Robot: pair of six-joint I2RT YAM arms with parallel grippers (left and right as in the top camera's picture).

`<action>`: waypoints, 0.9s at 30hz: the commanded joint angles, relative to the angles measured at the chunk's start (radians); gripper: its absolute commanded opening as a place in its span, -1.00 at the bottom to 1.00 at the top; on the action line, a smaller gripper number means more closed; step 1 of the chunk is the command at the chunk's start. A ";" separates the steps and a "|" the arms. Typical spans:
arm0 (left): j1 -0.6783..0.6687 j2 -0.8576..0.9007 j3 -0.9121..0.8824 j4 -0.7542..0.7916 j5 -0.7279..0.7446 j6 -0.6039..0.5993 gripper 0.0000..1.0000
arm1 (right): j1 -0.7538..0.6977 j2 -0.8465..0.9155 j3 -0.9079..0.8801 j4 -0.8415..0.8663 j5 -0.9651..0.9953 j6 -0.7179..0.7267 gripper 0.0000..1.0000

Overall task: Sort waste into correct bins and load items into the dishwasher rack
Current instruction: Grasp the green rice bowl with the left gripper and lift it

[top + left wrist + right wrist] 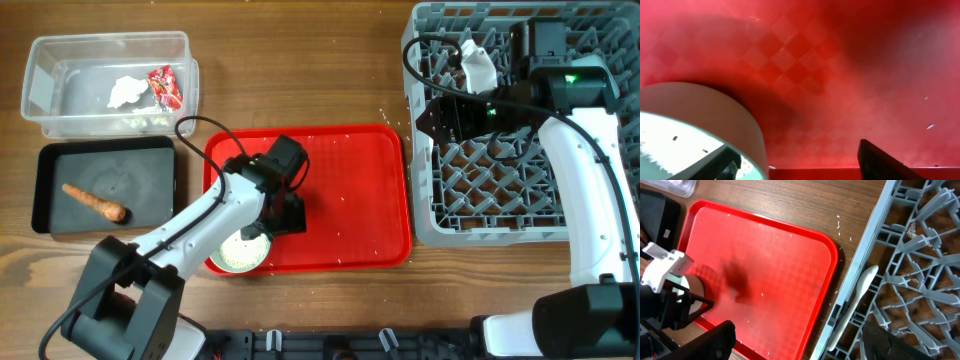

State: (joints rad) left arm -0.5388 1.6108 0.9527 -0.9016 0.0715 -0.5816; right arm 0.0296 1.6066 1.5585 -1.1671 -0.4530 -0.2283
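Bright even overhead light, soft shadows — left wrist view blurred

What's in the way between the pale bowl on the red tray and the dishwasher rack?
Only loose rice lies on the red tray beyond the pale bowl. The right arm hangs over the dishwasher rack, covering part of it; a white spoon lies along its tray-side edge.
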 commanded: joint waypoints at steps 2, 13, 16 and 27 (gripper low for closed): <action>-0.022 -0.006 -0.007 0.021 -0.018 -0.006 0.23 | 0.003 0.013 -0.003 -0.001 -0.027 0.004 0.65; -0.022 0.015 -0.046 0.051 -0.066 -0.006 -0.49 | 0.003 0.013 -0.003 -0.002 -0.027 0.004 0.60; -0.022 0.023 -0.046 0.053 -0.074 -0.006 -0.61 | 0.003 0.013 -0.003 -0.004 -0.027 0.004 0.59; -0.020 0.065 -0.030 0.049 -0.116 0.002 -0.92 | 0.003 0.013 -0.003 -0.004 -0.026 0.019 0.57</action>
State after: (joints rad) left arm -0.5594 1.6550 0.9154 -0.8597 -0.0193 -0.5892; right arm 0.0296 1.6066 1.5585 -1.1679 -0.4530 -0.2203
